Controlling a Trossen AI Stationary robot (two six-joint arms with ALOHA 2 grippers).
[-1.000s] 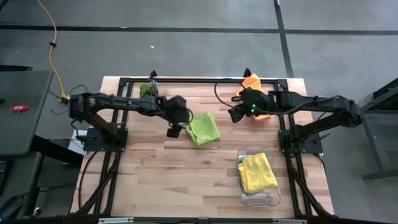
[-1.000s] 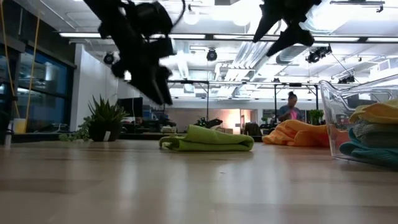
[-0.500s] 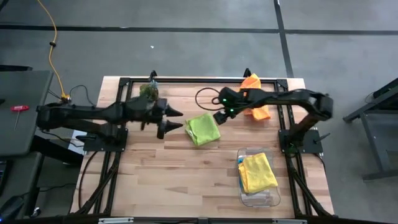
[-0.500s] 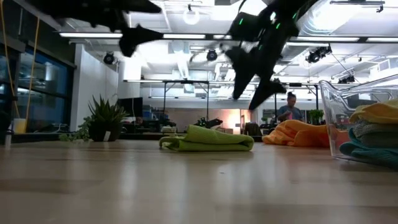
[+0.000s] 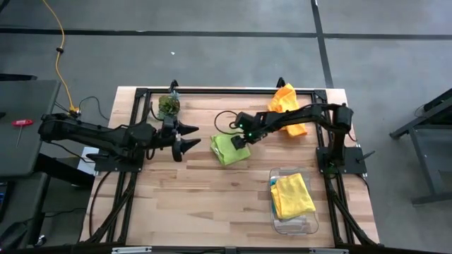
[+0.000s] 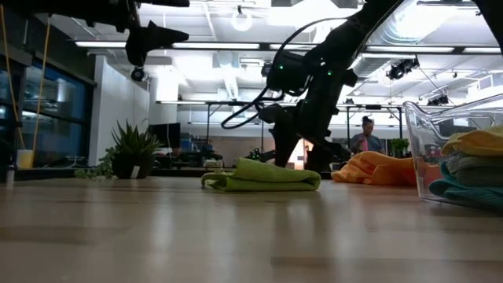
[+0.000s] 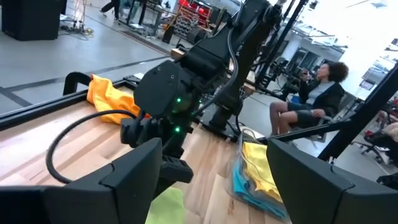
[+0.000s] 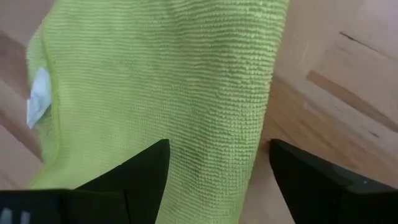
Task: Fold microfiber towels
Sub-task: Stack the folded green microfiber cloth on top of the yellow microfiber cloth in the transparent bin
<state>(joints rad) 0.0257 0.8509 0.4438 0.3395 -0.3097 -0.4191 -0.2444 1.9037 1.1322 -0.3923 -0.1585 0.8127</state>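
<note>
The lime green towel (image 5: 230, 149) lies folded near the middle of the tabletop (image 5: 183, 204), a flat bundle with a small white tag showing at one edge in the right wrist view. The right tool (image 5: 239, 142) is down over its far edge, fingers spread wide on either side of the cloth with nothing pinched between them; the towel sits loose beneath. In the low view that arm reaches down just behind the green bundle.

The orange towel (image 5: 288, 106) is heaped unfolded at the back of the tabletop, beyond the right arm. Toward the front right stands a clear plastic bin (image 5: 305, 224), with the yellow towel (image 5: 292, 195) folded on top; the low view shows a grey layer and a teal towel (image 6: 464, 193) under it.

The left tool (image 5: 186, 137) hangs above the tabletop, apart from the green towel, pointing toward it, its fingers wide apart and empty. A small green plant-like clump (image 5: 168, 104) sits at the back edge behind it. Beyond the tabletop, a person (image 7: 311, 99) is seated in the room.
</note>
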